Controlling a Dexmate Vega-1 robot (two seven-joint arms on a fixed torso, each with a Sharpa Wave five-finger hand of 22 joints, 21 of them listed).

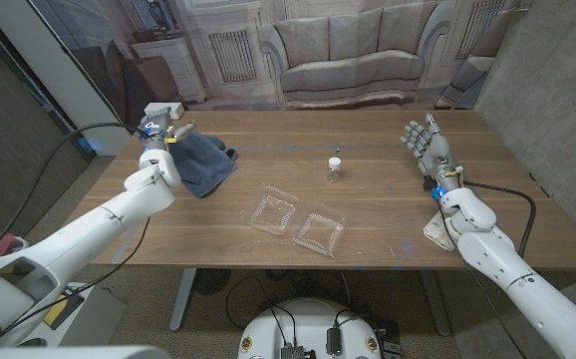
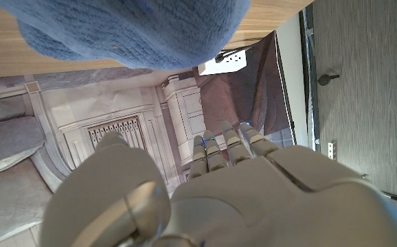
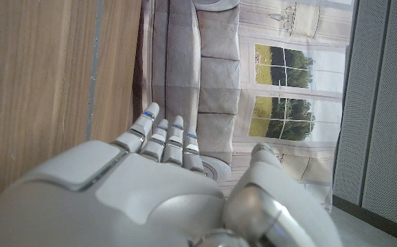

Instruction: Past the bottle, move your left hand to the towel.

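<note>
— Wooden table (image 1: 388,214) in front of a backdrop printed with a sofa; where has the left hand (image 1: 158,132) got to?

— It hangs at the far edge of the blue towel (image 1: 200,163), right at the cloth or just over it. Whether it actually touches I cannot tell. In the left wrist view the fingers (image 2: 220,149) reach out straight and close together with nothing in them, and the towel's nap sits off to the side of them.

— And the bottle (image 1: 335,170)?

— Well apart from that hand, off toward the robot's right, standing upright mid-table. So I judge the pass is done and this is the last step: arriving at the towel.

— What does the next move call for?

— Little, I think: lower the hand until it settles on the cloth, without dragging it.

— The other hand?

— The right hand (image 1: 428,145) is raised near the table's right side, fingers spread and level, holding nothing.

— Count things for me.

— One towel, one bottle, one clear clamshell tray (image 1: 296,223) lying open in two halves, nearer the robot than the bottle. Something pale lies beside the right forearm; too small to name.
</note>
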